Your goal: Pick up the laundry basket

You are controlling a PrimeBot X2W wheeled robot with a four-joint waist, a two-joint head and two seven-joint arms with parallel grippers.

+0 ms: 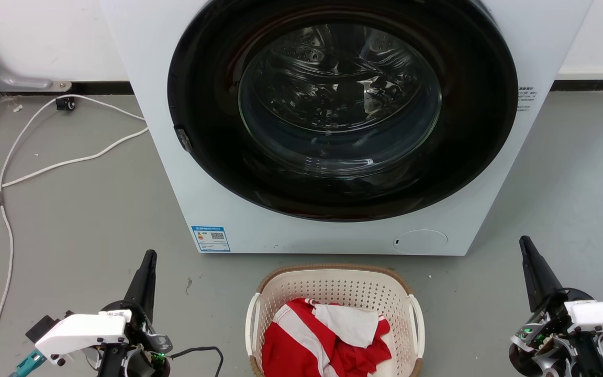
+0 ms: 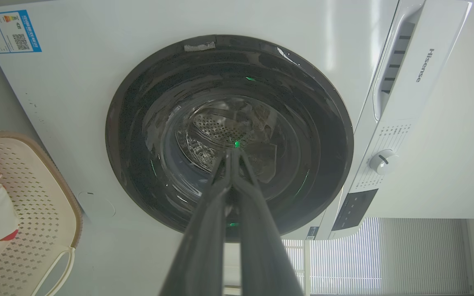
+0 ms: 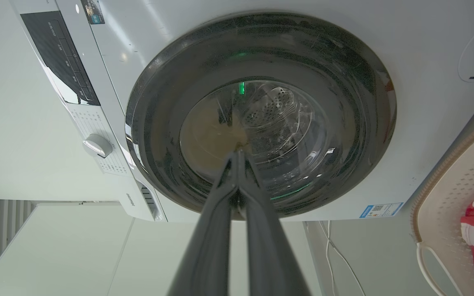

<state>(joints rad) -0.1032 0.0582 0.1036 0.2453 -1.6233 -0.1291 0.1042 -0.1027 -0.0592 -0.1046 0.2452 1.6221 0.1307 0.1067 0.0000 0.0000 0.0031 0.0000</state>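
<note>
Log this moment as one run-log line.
stage: pre-grasp | left claw: shut, apart from laundry basket, on its left | right claw: shut, apart, on its right | basket: on floor before washer, red-and-white cloth inside

One washer. Before it: one basket with two handles; two grippers, left gripper, right gripper. One label on washer.

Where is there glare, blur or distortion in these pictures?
Head view: even light, pale reflections on the washer door glass. Left wrist view: wide-angle bends the washer's edges; the left fingers look soft. Right wrist view: green glint on the glass.
</note>
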